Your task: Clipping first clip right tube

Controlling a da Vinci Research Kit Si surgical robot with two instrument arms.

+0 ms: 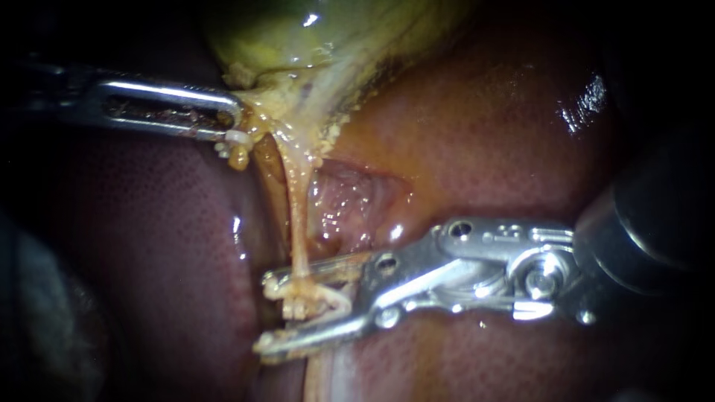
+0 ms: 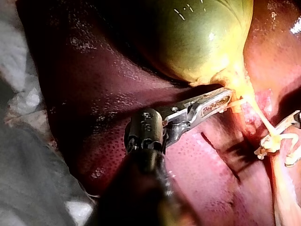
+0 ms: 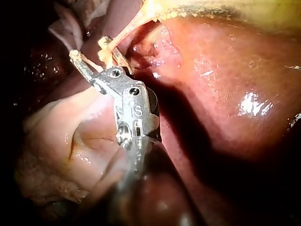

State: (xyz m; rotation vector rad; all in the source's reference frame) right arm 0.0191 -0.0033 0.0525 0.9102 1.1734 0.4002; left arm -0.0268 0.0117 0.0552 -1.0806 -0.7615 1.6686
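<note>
The green-yellow gallbladder (image 1: 298,30) lies over the red-brown liver (image 1: 484,134). My left instrument (image 1: 227,126) comes in from the left, its jaws shut on the gallbladder's narrow lower end; the left wrist view shows this grip (image 2: 225,98). A thin pale tube (image 1: 299,223) runs down from there. My right instrument (image 1: 268,313) stands open, one jaw on each side of the tube's lower part, with a pale clip (image 1: 313,298) between the jaws and around the tube. In the right wrist view the same jaws (image 3: 89,49) straddle the tube (image 3: 127,30).
A raw pink patch of liver bed (image 1: 350,201) lies just right of the tube. A second, darker strand (image 1: 269,182) runs left of it. White gauze (image 2: 19,70) lies beside the liver. Pale soft tissue (image 3: 61,141) sits beside my right instrument's shaft.
</note>
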